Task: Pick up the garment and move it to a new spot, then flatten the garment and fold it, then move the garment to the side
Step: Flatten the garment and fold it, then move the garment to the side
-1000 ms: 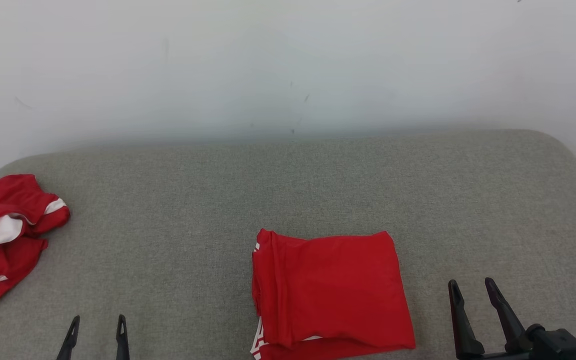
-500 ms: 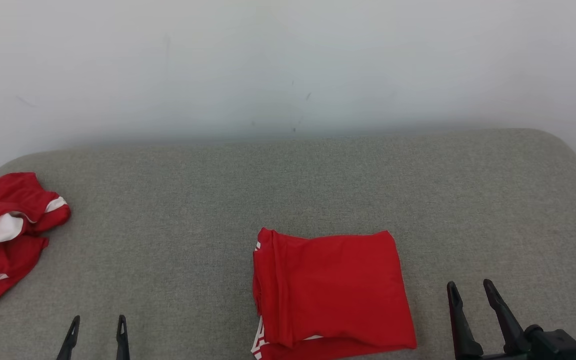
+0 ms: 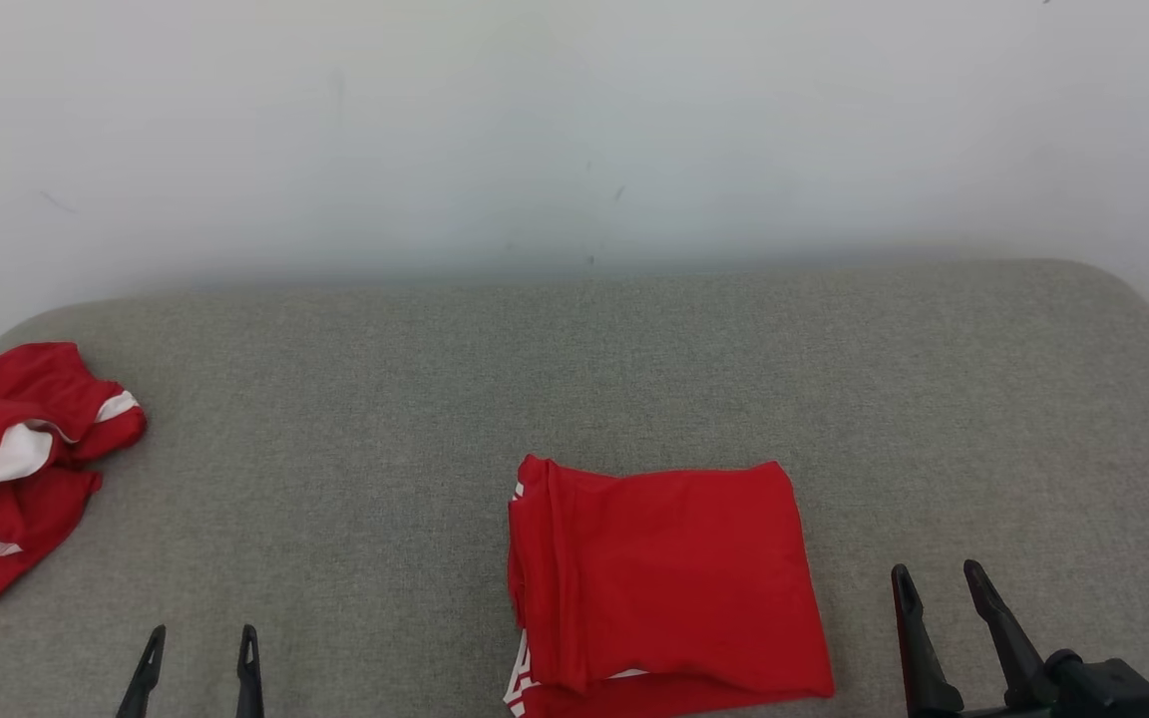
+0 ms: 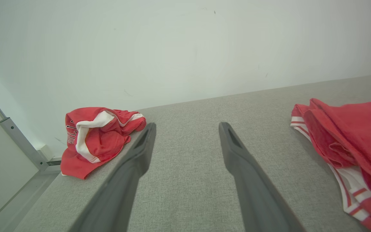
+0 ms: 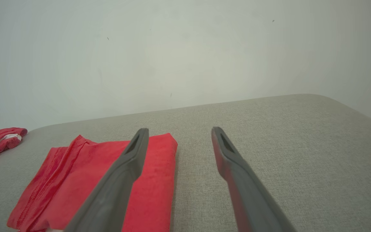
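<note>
A red garment [image 3: 664, 583] with white trim lies folded into a neat rectangle on the grey surface [image 3: 574, 379], near the front middle. It also appears at the right of the left wrist view as the garment [image 4: 349, 138] and at the lower left of the right wrist view as the garment [image 5: 85, 180]. My left gripper [image 3: 201, 638] stands open at the lower left, well apart from it, with nothing between its fingers. My right gripper [image 3: 937, 578] stands open just right of the folded garment, touching nothing.
A second red and white garment [image 3: 11, 464] lies crumpled at the surface's far left edge, also in the left wrist view [image 4: 98, 138]. A pale wall [image 3: 574, 130] rises behind the surface. The surface's right corner is rounded.
The head camera has shifted very slightly. Both grippers stay open and nearly still, and the folded garment has not moved.
</note>
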